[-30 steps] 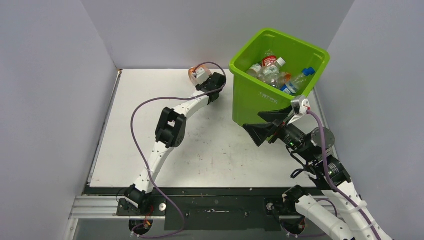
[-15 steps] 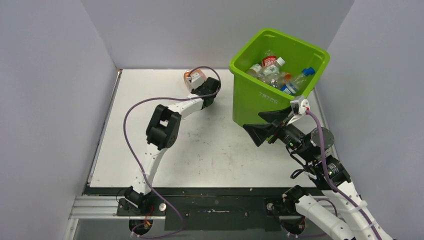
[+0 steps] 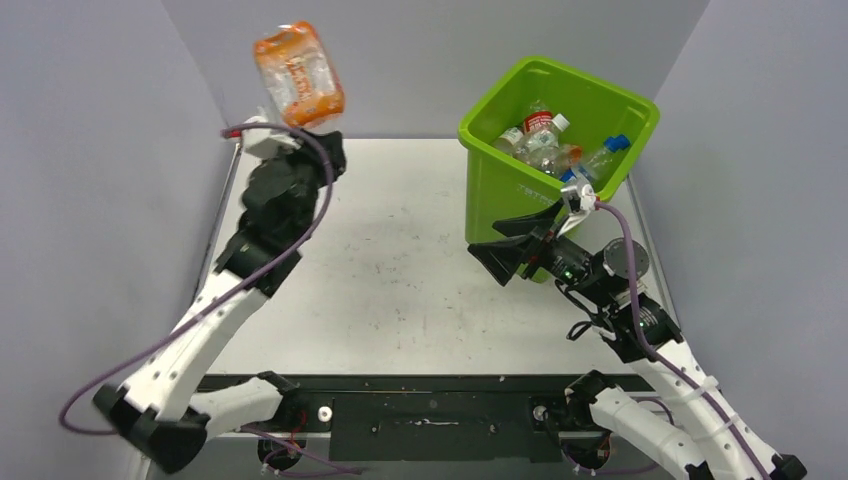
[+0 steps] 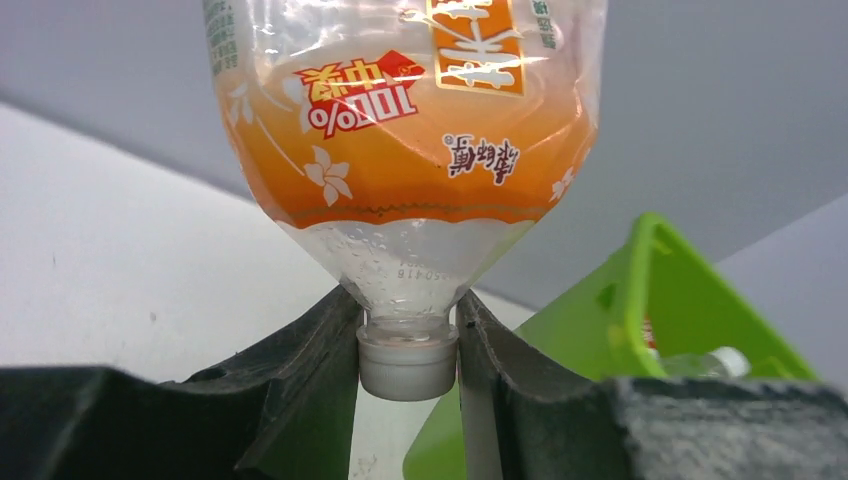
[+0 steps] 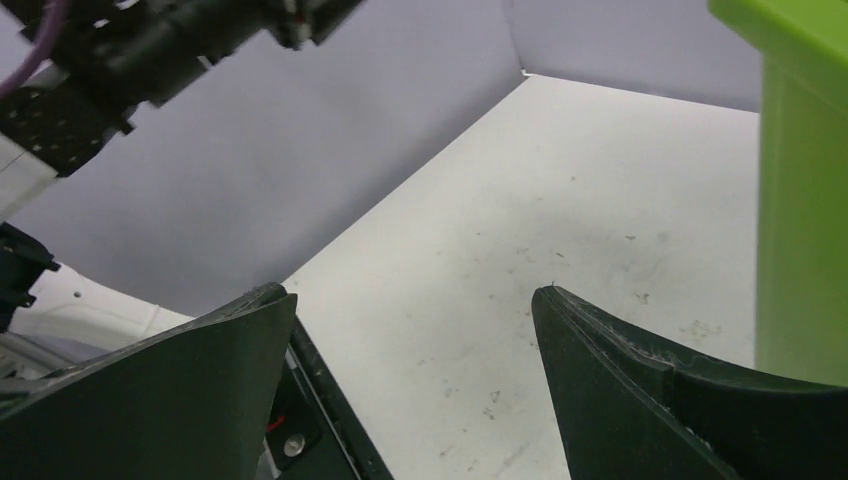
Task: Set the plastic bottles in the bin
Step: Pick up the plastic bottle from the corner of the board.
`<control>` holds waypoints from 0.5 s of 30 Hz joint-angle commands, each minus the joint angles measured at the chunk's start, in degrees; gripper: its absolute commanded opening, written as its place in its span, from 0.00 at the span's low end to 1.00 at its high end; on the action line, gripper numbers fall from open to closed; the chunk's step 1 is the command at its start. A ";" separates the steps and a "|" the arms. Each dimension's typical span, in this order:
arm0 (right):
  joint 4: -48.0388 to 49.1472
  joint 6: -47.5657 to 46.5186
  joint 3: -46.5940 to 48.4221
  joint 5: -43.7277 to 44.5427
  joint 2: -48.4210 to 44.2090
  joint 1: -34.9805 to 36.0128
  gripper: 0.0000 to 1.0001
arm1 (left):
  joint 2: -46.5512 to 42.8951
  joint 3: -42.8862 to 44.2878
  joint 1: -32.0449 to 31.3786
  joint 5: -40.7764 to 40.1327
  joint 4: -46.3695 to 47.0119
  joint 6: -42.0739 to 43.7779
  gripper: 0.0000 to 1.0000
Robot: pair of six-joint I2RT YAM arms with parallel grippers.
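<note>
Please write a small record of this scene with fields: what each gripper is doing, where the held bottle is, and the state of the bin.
left gripper: shut on the white cap of the orange-labelled bottle
orange-labelled bottle: in the air over the far left of the table, apart from the bin
right gripper: open, empty, beside the bin's near wall
bin: upright at the far right, several bottles inside

White table (image 3: 400, 270): matt surface, scuffed, scattered dark specks. Lime-green bin (image 3: 505, 195) stands upright at far right corner. Black rail (image 3: 430, 400) along near edge.
</note>
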 commanded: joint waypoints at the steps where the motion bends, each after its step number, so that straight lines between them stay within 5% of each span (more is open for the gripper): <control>1: 10.88 5.31 -0.72 -4.22 3.18 2.45 0.91 | -10.59 -6.13 0.46 7.07 -0.41 15.71 0.00; 7: 0.04 -5.06 5.32 12.86 8.68 20.25 0.91 | -21.35 -14.88 0.39 21.51 -6.72 27.53 0.00; 15: 0.42 -8.34 5.41 28.52 12.80 32.51 0.92 | -36.34 -34.70 -0.67 34.49 5.51 35.83 0.00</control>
